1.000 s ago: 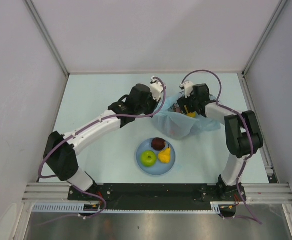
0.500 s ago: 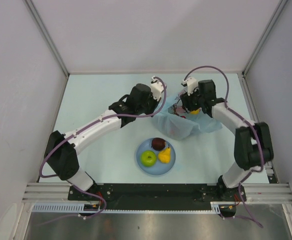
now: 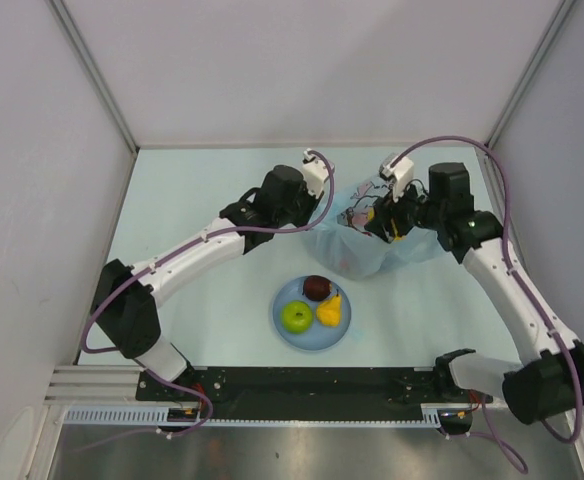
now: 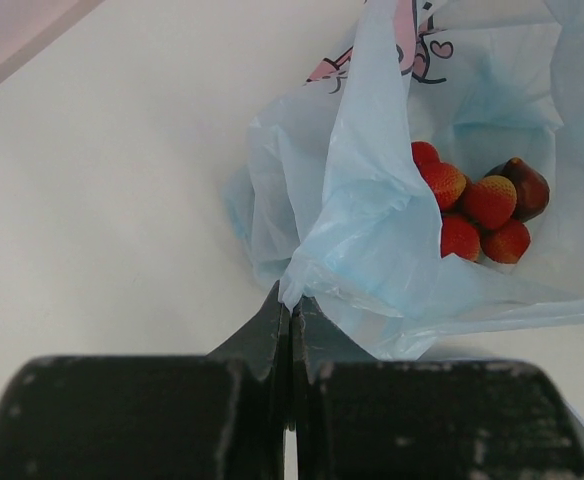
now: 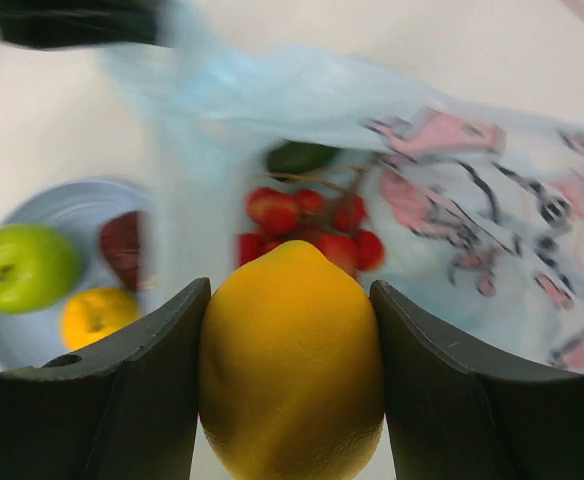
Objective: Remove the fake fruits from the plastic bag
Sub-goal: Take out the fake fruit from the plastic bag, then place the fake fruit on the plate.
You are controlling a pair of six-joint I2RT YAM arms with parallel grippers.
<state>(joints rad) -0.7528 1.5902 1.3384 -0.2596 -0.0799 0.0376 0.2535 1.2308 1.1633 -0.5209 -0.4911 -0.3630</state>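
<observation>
moved: right arm (image 3: 502,285) swung out wide
right hand (image 5: 290,295): pinching the lemon (image 5: 290,385)
left hand (image 4: 290,318): pressed together — on plastic bag (image 4: 367,215) rim

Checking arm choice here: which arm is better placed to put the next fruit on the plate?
Right. The right gripper holds the lemon above the plastic bag and could likely carry it to the plate. The left gripper is pinching the bag's edge, holding it open.

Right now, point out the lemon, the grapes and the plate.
lemon (image 5: 292,360), right wrist view, middle of skin.
grapes (image 4: 487,202), left wrist view, a middle berry.
plate (image 3: 280,300), top view, bare left rim.
</observation>
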